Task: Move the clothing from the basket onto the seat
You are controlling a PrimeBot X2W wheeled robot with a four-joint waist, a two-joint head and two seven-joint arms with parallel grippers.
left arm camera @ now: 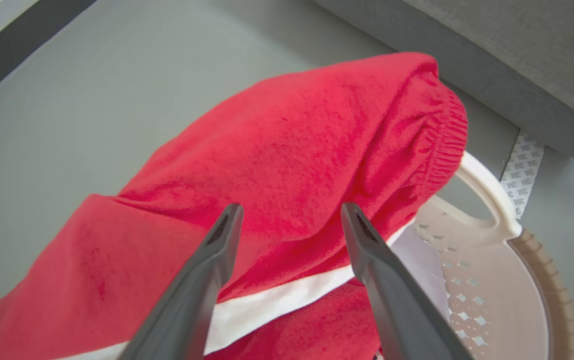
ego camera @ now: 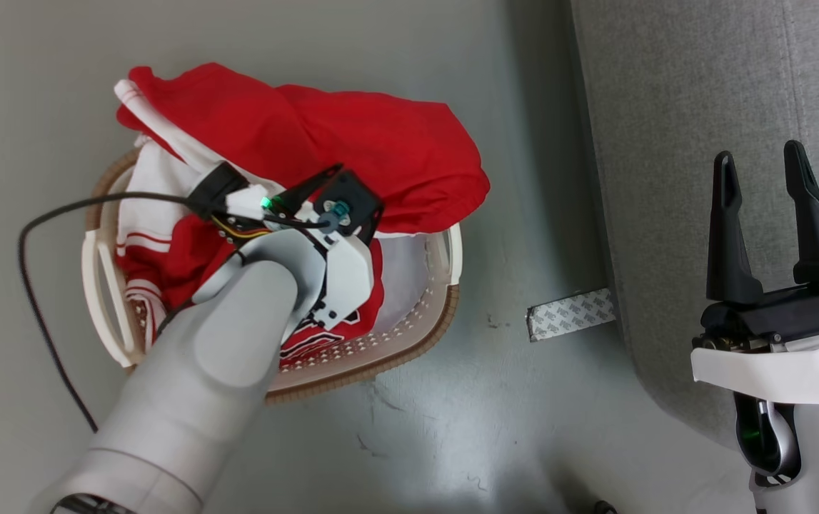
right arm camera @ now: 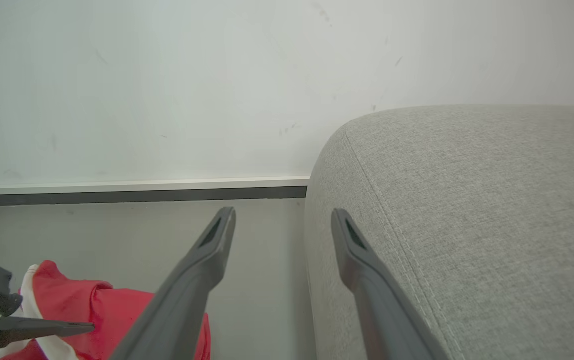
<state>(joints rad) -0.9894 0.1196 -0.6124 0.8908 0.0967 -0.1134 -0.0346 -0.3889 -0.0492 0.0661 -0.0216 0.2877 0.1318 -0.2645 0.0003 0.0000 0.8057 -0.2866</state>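
My left gripper (left arm camera: 292, 207) hangs over the jersey (ego camera: 352, 135), fingers spread wide and holding nothing. The jersey lies heaped in the basket (ego camera: 409, 343) on the floor (ego camera: 452, 428), spilling over its rim. My right gripper (ego camera: 759, 153) is also wide apart and empty, over the edge of the sofa (ego camera: 702, 86) near the basket.
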